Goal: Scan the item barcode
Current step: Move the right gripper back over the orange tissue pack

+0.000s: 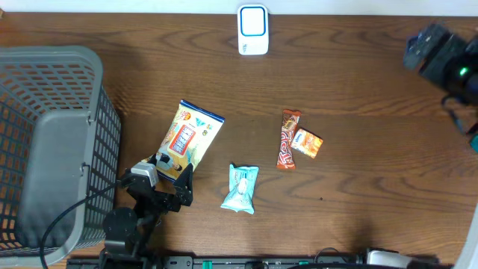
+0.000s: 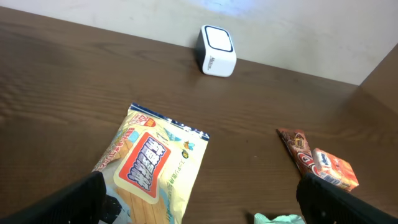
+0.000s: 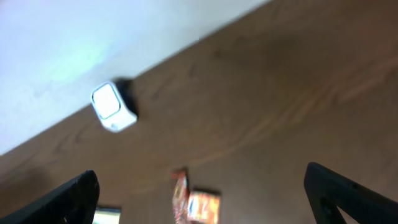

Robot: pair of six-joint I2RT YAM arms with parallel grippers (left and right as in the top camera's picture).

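Snack bag, between wide-spread left jaws

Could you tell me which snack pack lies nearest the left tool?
The large yellow-and-blue pack, right at the left tool; the teal pack, brown bar and orange pack lie farther right.

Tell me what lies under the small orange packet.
The small orange packet overlaps the side of the red-brown snack bar; its remainder rests on the wooden table. The strip of bar beneath it is covered, so nothing there can be read.
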